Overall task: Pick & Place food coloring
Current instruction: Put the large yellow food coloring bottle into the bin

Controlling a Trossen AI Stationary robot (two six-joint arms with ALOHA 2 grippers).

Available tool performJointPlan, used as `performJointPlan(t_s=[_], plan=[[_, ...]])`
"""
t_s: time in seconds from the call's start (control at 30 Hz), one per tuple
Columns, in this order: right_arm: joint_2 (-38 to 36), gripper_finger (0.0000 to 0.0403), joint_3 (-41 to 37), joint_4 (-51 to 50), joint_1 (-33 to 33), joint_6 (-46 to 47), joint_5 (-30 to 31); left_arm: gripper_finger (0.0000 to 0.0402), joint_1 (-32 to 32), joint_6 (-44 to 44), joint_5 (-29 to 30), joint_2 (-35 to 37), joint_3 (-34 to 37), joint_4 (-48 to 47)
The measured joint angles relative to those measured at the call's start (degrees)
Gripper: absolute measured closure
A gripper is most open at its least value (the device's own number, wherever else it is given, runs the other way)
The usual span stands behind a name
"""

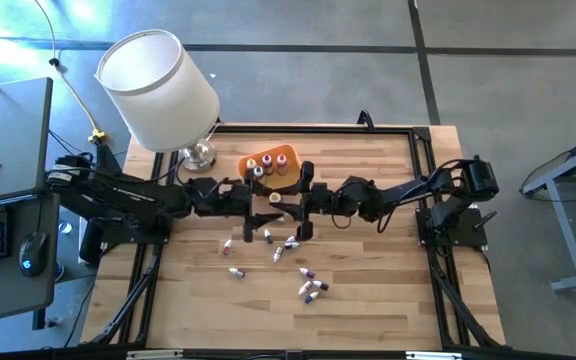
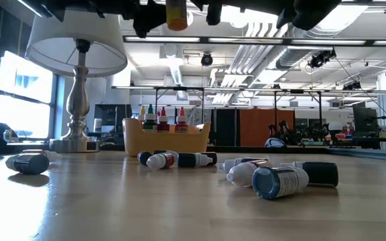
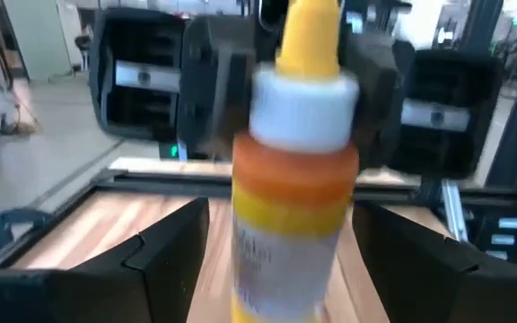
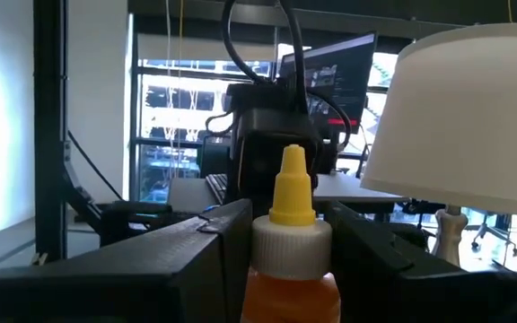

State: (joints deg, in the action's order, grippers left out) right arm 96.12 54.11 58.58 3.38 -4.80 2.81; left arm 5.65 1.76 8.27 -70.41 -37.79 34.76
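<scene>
An orange food coloring bottle with a white collar and yellow tip hangs upright high above the table's middle, and shows at the top of the low view. My right gripper is shut on it, reaching in from the table's right. My left gripper faces it from the left, open, with a finger on either side of the bottle. Other food coloring bottles lie on their sides on the table. My right gripper pinches the bottle's white collar between its two fingers. The fingers come in about level from the table's right side. The bottle stands upright with its yellow tip up, lifted clear of the table.
An orange tray with several upright bottles stands at the back middle. A lamp with a white shade stands at the back left. More loose bottles lie toward the near side.
</scene>
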Motion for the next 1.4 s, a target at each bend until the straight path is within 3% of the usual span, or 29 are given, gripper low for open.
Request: performJointPlan(t_s=[0.33,0.8,0.97,1.4], plan=[[0.00,0.0281,0.00,0.00,0.02,-0.35,0.00,0.0141,0.00,0.00,0.21,-2.14,-1.44,-1.28],[0.00,0.0281,-0.04,0.11,0.02,-0.56,0.07,0.0271,0.00,0.00,0.48,-2.05,-1.44,-3.28],[-0.41,0.0281,-0.04,-1.86,0.02,-0.57,0.09,0.0267,0.00,0.21,0.46,-1.99,-1.54,-5.22],[-9.37,0.0281,-0.04,-24.54,0.07,1.17,2.88,0.0261,-0.04,1.38,0.50,-2.10,-1.57,-9.28]])
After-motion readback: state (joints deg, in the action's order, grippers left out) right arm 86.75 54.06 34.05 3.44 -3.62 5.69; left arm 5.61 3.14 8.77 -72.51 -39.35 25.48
